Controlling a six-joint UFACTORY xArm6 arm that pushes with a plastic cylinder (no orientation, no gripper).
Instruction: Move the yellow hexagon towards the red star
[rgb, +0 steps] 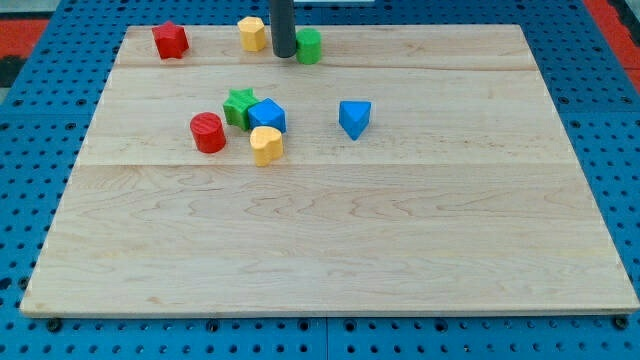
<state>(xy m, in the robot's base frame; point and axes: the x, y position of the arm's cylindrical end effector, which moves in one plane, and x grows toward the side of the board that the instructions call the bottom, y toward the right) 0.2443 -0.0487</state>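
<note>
The yellow hexagon (252, 33) lies near the board's top edge, left of centre. The red star (170, 40) lies further left on the same top strip, apart from it. My tip (284, 54) is the lower end of the dark rod, standing just right of the yellow hexagon, with a small gap showing between them. A green cylinder-like block (309, 46) sits right against the rod's right side.
A cluster sits left of centre: a red cylinder (208, 132), a green star (239, 106), a blue cube (267, 116) and a yellow heart-like block (266, 145). A blue triangular block (354, 118) lies alone to their right. The wooden board (400, 250) rests on blue pegboard.
</note>
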